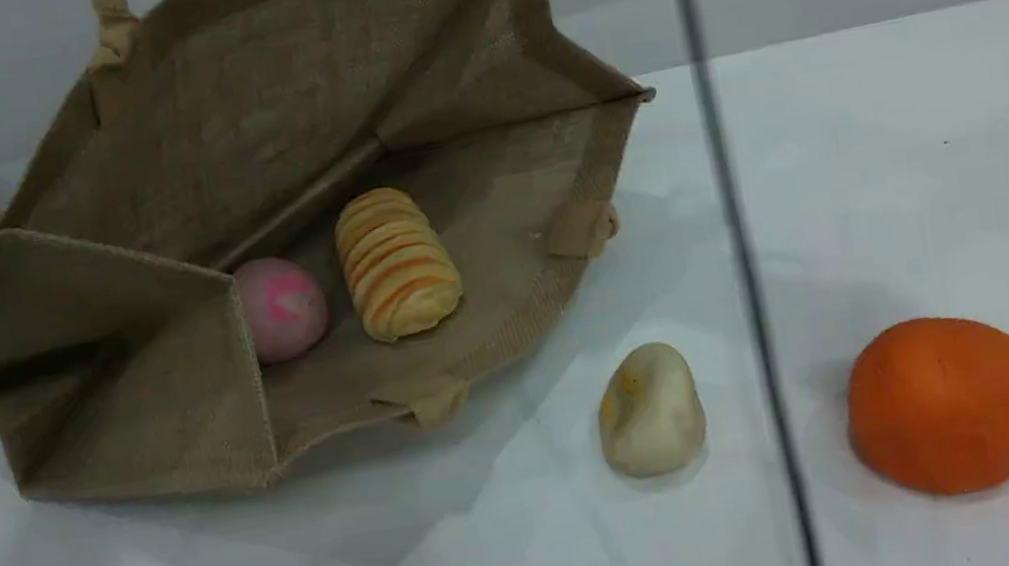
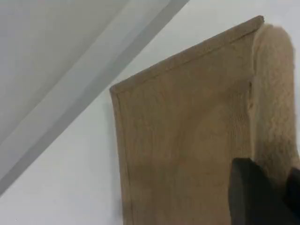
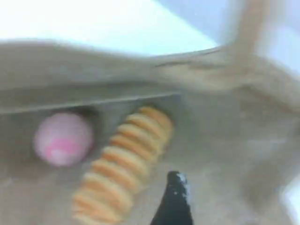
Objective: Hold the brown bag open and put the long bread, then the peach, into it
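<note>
Left gripper (image 2: 262, 197): closed tight around the padded handle of the brown bag (image 1: 164, 306), holding it up. Right gripper (image 3: 176, 199): one dark fingertip showing over the bag's mouth, nothing in it; its width cannot be told. Worktop (image 1: 851, 167), near edge: orange ball (image 1: 944, 404) toward the right; pale egg-shaped lump (image 1: 650, 410) left of it, well apart. Bag: left half of the worktop, lying on its side, mouth open toward the near edge. Inside, on the lower wall: long bread (image 1: 396, 262) and peach (image 1: 281, 307), the peach just beside the bread on its left.
</note>
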Motion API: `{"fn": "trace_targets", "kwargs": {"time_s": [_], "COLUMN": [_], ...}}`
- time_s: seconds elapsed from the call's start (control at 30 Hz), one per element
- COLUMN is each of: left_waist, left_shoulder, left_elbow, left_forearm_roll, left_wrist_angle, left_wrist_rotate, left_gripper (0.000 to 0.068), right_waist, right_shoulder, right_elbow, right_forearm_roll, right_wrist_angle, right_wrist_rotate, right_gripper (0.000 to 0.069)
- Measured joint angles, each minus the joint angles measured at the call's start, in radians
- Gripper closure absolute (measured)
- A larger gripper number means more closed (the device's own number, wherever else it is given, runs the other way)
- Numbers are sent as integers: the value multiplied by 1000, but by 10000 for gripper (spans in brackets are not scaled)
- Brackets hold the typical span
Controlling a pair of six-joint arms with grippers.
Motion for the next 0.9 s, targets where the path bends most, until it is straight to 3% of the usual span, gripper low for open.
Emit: {"fn": "trace_targets", "kwargs": {"time_s": [0.4, 0.7, 0.9], "left_waist": [0, 0, 0], "left_shoulder": [0, 0, -7], "left_elbow": [0, 0, 0], "left_forearm_roll": [-57, -58, -16], "left_wrist_angle": [0, -3, -2], "left_wrist_rotate": [0, -1, -98], "left_gripper": [570, 251, 193], "right_waist": [-275, -297, -297], "right_shoulder": [-142, -164, -237], "right_elbow": [0, 0, 0], "right_forearm_roll": [4, 4, 4], "right_wrist_angle": [49, 95, 180], "right_wrist_rotate": [0, 0, 43], "right_gripper": [144, 144, 143]}}
